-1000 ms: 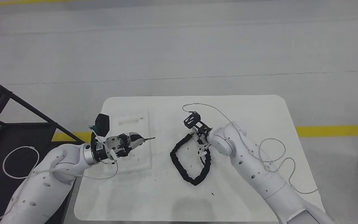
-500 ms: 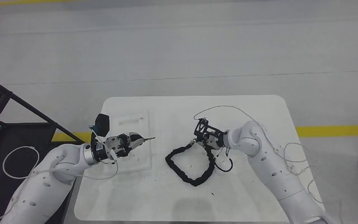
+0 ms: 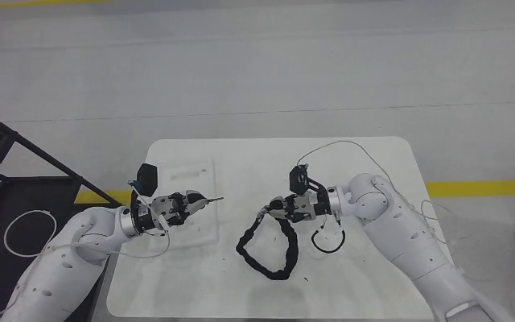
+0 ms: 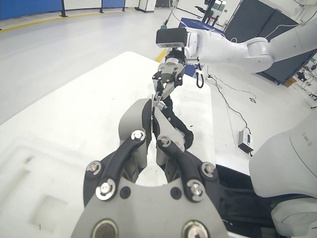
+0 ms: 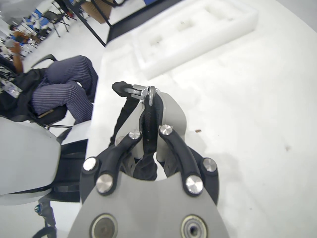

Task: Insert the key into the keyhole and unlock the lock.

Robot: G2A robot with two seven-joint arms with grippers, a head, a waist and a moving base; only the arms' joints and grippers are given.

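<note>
Both jaws pinched tight — left gripper [image 3: 197, 201] on key [image 3: 212, 199], right gripper [image 3: 271, 210] on lock [image 3: 256, 263] at its 12 o'clock — insertion, turning remain

A white foam tray [image 3: 190, 172] with shallow recesses is set on the left part of a white table [image 3: 241, 161]. A yellow line [image 3: 475, 188] is painted on the grey floor beside it.

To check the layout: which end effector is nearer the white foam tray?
Left. The left end effector is over the foam tray; the right end effector is apart from it, holding the lock.
</note>
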